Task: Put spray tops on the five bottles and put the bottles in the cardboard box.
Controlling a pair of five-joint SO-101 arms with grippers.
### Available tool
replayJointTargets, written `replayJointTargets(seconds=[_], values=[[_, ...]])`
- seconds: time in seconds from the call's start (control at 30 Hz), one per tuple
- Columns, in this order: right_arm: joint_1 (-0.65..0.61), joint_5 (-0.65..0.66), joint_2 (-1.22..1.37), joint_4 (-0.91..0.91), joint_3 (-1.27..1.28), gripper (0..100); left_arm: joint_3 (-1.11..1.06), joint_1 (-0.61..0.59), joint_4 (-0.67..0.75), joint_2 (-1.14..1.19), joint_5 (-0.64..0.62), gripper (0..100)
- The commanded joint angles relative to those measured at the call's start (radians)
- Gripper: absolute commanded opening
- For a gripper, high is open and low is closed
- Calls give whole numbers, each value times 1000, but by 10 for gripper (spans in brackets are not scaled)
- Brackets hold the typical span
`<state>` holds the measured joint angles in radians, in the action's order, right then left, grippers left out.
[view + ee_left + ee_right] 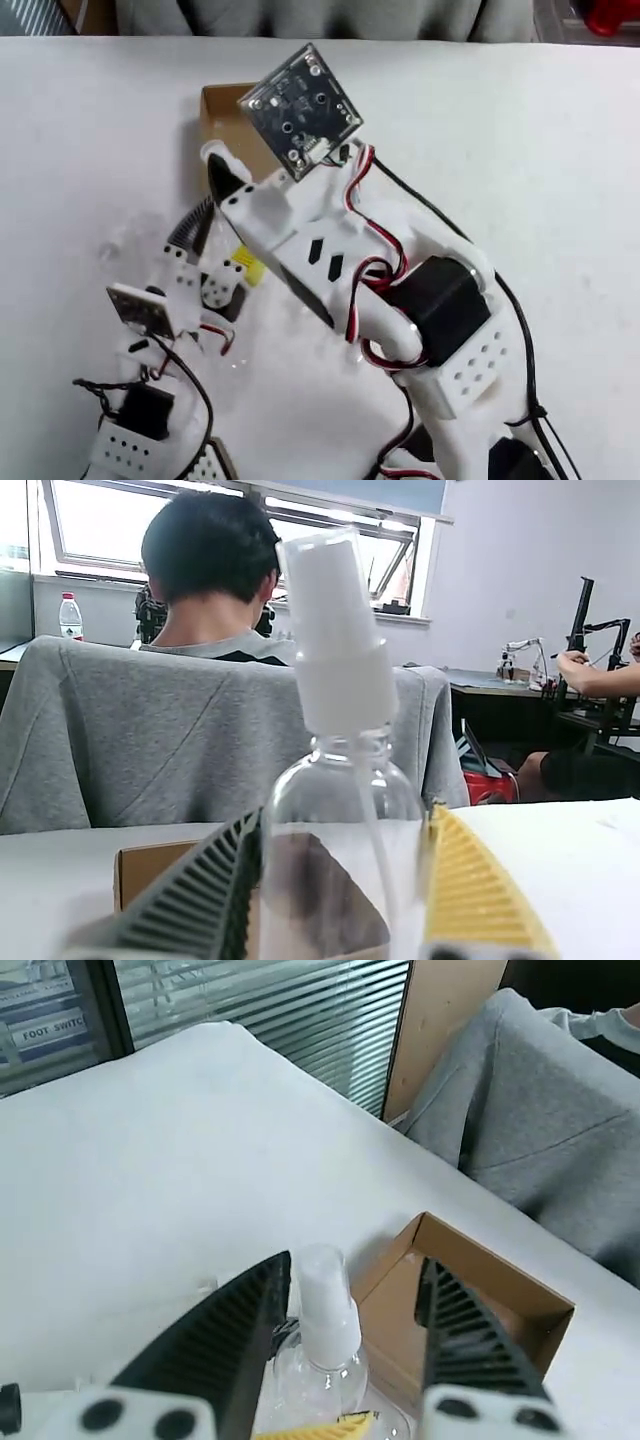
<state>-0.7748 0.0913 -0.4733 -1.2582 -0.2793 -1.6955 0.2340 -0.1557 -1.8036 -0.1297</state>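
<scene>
A clear bottle point(340, 850) with a white spray top point(335, 640) stands upright in my left gripper point(345, 820), which is shut on its body between a black ribbed finger and a yellow one. The cardboard box point(150, 865) lies just behind it. From above, the right gripper point(355, 1265) is open, with its black fingers on either side of the spray top point(322, 1305) and a gap on the box side. In the high view the right arm covers the bottle; the left gripper point(215, 250) sits just in front of the box point(222, 110).
The open box point(480, 1270) lies near the table's far edge, beside the bottle. A faint clear item point(120, 245) lies on the white table left of the left arm. A chair draped in grey cloth point(120, 740) stands behind the far edge.
</scene>
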Motion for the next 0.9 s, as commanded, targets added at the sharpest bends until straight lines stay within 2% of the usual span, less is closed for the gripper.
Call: replayJointTargets(seconds=[0.0, 0.1, 0.17, 0.23, 0.43, 0.73, 0.87], values=[[15, -9, 5, 44, -60, 115, 3, -25, 9, -19, 6, 20], [10, -11, 19, 97, -58, 5, 3, -25, 9, -19, 6, 20], [-4, -48, 38, 125, -58, 43, 3, -25, 9, -19, 6, 20], [-19, -89, 62, 133, -58, 22, 3, -25, 9, -19, 6, 20], [13, -87, 131, 111, -58, 15, 3, -25, 2, -19, 6, 20], [31, -84, 145, -64, -55, 15, 3, -25, -2, -19, 9, 20], [74, -54, 142, -61, 6, 15, 3, -25, -2, -19, 9, 20]])
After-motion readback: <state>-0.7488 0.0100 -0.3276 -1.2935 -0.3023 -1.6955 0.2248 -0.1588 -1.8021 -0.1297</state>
